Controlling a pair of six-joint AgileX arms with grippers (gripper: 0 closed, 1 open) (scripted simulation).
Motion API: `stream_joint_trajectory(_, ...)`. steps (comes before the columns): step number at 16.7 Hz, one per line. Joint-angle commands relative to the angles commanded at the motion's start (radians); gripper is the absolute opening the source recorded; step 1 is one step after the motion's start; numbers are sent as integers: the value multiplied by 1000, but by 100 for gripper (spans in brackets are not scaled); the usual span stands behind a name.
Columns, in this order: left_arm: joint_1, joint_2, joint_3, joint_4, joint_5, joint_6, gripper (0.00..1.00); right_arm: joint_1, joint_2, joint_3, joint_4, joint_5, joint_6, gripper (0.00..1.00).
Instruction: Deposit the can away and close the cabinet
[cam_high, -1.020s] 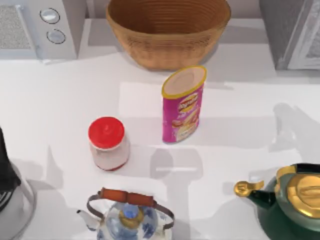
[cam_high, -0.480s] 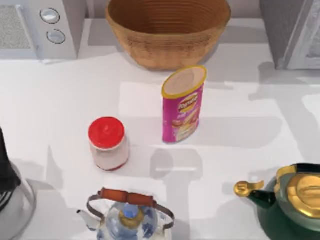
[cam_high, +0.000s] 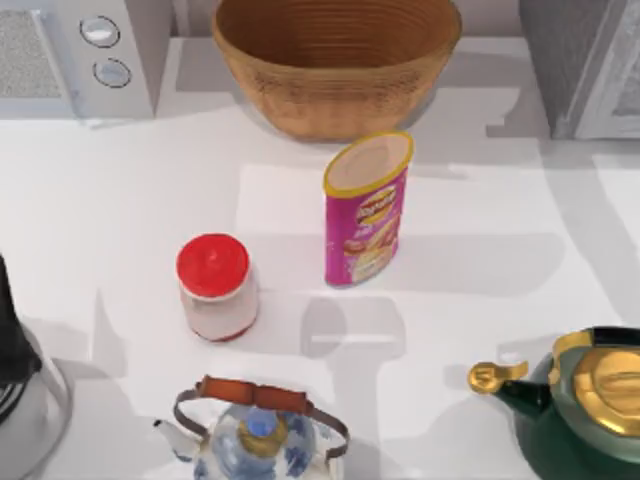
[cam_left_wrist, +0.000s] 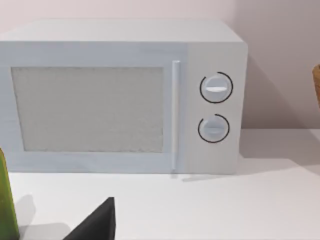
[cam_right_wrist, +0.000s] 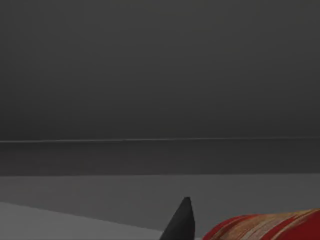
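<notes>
In the right wrist view a red can with pale stripes (cam_right_wrist: 265, 227) lies at the picture's edge, right beside a black tip of my right gripper (cam_right_wrist: 181, 222). Around them is a dim grey space with a flat floor and a back wall. The grey cabinet (cam_high: 585, 65) stands at the table's back right corner in the top view. My left arm (cam_high: 12, 340) stays parked at the table's left edge. A black part of the left gripper (cam_left_wrist: 97, 222) shows in front of the microwave.
A wicker basket (cam_high: 335, 60) stands at the back centre and a white microwave (cam_high: 75, 50) at the back left. A tall pink tube (cam_high: 365, 210), a red-lidded jar (cam_high: 215, 288), a blue-white teapot (cam_high: 255, 430) and a green-gold kettle (cam_high: 580, 410) are on the table.
The arm's shadow on the right side of the table has slid back toward the cabinet. Nothing standing on the table has moved.
</notes>
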Motion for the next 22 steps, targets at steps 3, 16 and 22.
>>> stream_joint_trajectory(3, 0, 0, 0, 0, 0, 0, 100, -7, 27, 10, 0, 11, -25, 0)
stream_joint_trajectory(16, 0, 0, 0, 0, 0, 0, 100, -44, 347, 378, -119, -6, -38, 0)
stream_joint_trajectory(22, 0, 0, 0, 0, 0, 0, 100, -77, 663, 865, -220, -43, -32, 0)
